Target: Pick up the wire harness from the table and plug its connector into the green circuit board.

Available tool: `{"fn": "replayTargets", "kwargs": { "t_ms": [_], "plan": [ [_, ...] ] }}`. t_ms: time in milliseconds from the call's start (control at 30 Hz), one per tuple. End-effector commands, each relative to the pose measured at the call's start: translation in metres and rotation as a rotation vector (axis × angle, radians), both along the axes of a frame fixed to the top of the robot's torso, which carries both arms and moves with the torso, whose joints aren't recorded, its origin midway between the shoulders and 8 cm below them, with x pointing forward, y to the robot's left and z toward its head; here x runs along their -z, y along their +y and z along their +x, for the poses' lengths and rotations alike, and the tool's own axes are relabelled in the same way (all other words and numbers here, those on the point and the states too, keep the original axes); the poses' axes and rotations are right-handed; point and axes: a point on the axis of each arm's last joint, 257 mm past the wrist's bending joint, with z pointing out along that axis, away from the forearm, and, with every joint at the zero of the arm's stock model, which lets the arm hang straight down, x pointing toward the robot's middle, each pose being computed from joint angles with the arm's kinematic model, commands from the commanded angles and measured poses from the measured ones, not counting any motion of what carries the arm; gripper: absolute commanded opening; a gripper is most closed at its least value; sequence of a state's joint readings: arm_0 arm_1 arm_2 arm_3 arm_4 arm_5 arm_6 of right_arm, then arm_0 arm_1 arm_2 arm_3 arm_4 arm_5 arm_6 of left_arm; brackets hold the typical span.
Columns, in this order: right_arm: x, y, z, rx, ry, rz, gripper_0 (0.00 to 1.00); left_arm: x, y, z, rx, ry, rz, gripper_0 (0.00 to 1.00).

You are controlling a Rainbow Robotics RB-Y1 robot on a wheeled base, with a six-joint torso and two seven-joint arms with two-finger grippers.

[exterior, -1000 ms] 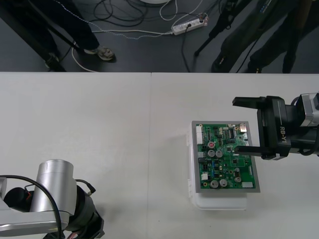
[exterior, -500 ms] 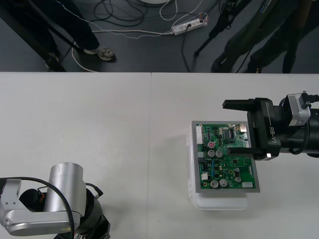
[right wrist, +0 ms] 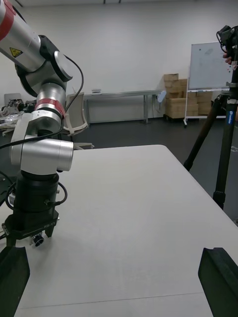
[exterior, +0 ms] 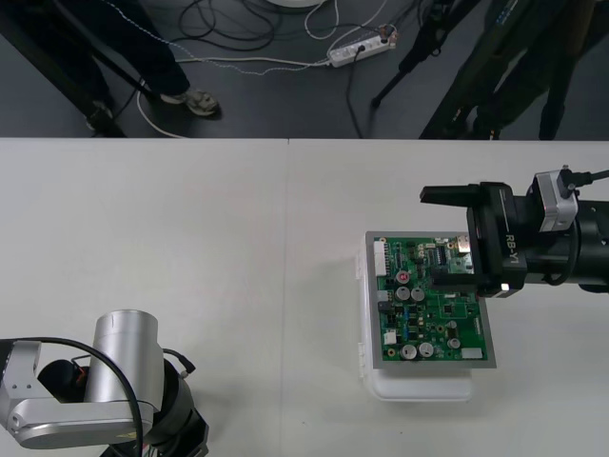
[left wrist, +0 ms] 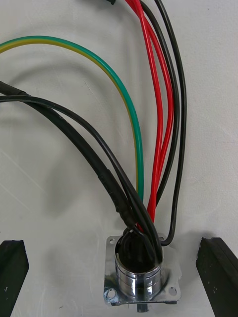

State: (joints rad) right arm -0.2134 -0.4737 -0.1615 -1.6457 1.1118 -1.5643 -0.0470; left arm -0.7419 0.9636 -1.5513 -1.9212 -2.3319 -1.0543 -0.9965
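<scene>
- Straddling the round flanged metal socket (left wrist: 141, 280) of the red, black and green wire harness (left wrist: 148, 124), left claw (left wrist: 115, 245) spread wide, likely lining up a grab.
- Hovering right claw (exterior: 449, 236), also spread, over the green circuit board (exterior: 423, 319).

Bright, even light; table (exterior: 171, 248) pale; soft shadows beside harness wires (left wrist: 137, 148); glints on metal socket (left wrist: 140, 278).
</scene>
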Motion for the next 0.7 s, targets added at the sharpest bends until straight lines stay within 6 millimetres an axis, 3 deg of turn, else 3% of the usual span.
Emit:
{"fn": "replayTargets", "kwargs": {
  "t_ms": [33, 67, 233, 700],
  "plan": [
    [-0.011, 0.013, -0.001, -0.051, -0.03, -0.026, 1.0, 0.002, -0.008, 0.005, -0.06, -0.007, -0.019, 0.17],
    [-0.012, 0.016, -0.002, -0.063, -0.032, -0.024, 1.0, 0.002, -0.008, 0.005, -0.06, -0.008, -0.018, 0.0],
    [-0.015, 0.026, -0.011, -0.11, -0.026, -0.007, 1.0, 0.002, -0.007, 0.006, -0.058, -0.01, -0.016, 0.0],
    [-0.016, 0.028, -0.013, -0.118, -0.024, 0.001, 1.0, -0.003, -0.001, 0.015, -0.078, -0.026, -0.011, 0.0]
  ]
}}
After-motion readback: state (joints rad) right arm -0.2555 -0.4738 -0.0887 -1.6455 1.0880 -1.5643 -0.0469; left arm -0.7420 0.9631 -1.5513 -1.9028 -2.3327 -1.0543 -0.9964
